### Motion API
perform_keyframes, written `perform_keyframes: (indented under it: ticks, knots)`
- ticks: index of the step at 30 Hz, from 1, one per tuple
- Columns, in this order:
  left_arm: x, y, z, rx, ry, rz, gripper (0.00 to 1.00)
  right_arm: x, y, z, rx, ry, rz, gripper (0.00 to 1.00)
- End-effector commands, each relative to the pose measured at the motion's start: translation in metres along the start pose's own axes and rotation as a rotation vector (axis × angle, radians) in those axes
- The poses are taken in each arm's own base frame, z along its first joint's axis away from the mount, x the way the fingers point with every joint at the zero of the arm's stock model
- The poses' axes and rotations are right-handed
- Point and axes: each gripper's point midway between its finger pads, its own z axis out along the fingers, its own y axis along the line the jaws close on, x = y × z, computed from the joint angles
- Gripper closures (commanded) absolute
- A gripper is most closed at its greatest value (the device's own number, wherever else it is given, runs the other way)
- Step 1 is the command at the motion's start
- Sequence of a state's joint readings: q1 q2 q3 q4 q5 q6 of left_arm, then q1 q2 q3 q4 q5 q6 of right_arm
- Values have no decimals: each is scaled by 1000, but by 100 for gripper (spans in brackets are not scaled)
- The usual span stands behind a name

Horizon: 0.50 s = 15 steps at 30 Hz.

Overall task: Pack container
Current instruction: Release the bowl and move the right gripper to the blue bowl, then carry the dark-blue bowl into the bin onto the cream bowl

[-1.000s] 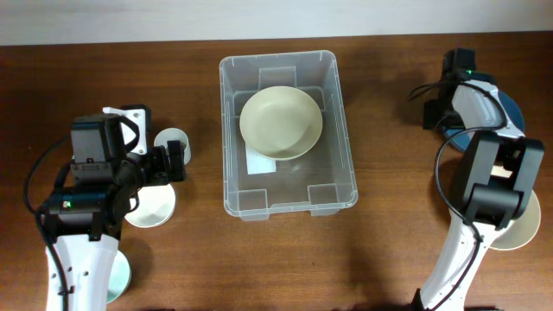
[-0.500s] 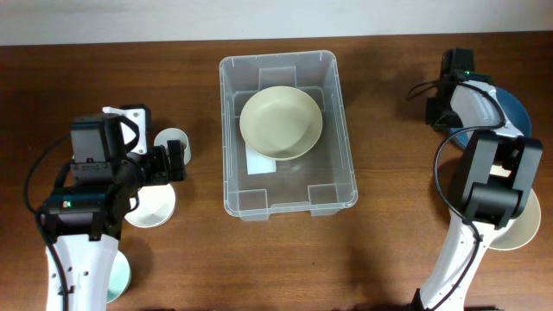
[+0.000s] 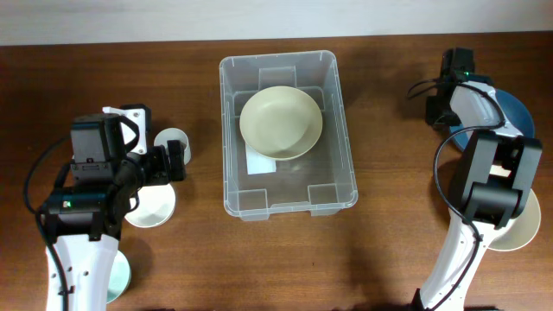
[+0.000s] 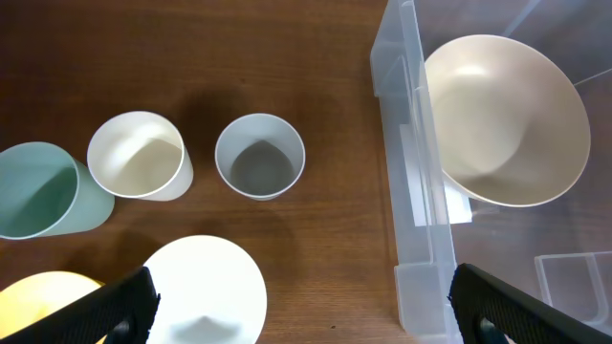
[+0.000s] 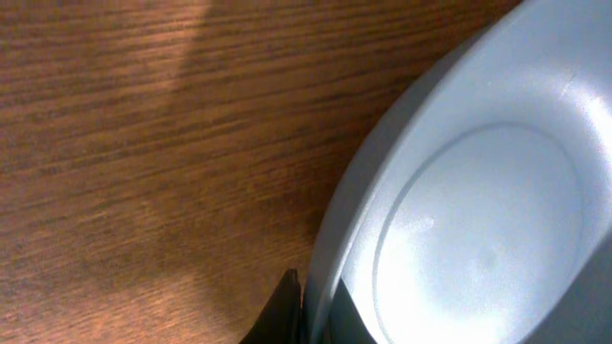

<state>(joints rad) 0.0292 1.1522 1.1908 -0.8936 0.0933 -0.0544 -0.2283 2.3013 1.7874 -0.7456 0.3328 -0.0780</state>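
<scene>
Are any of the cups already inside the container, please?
No: the teal cup, white cup and grey cup all stand on the table outside the container, which holds a beige bowl.

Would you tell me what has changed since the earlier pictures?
The right tool has closed on the rim of the blue plate; neither arm visibly shifted. The left tool stays open above the cups, and the container with the beige bowl is unmoved.
</scene>
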Motion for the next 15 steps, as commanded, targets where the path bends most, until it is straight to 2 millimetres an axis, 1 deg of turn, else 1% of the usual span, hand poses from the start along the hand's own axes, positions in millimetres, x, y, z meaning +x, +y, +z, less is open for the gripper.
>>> perform_keyframes:
  ticks: [1, 3, 5, 7, 8, 9, 11, 13, 15]
  knots:
    - [-8, 0, -4, -3, -23, -10, 1, -13, -6, -13, 21, -36, 14, 96]
    - [-8, 0, -4, -3, -23, -10, 0, -25, -9, -31, 23, -79, 23, 96]
    - [-8, 0, -4, -2, -24, -10, 1, -39, -12, -56, 22, -137, 31, 96]
    - [-9, 0, -4, -2, -27, -10, 1, -53, -15, -88, 19, -203, 35, 96]
    - [-9, 0, -4, -2, -29, -10, 1, -65, -14, -120, 15, -268, 27, 96]
    - [-9, 0, -4, -2, -30, -10, 1, -69, -13, -135, 14, -299, 8, 96]
    - [-9, 0, -4, -2, -30, -10, 1, -77, -5, -170, 9, -368, -43, 96]
    - [-9, 0, -4, -2, -29, -10, 1, -81, 7, -201, -2, -428, -97, 96]
    - [-9, 0, -4, -2, -29, -10, 0, -80, 30, -234, -37, -488, -212, 96]
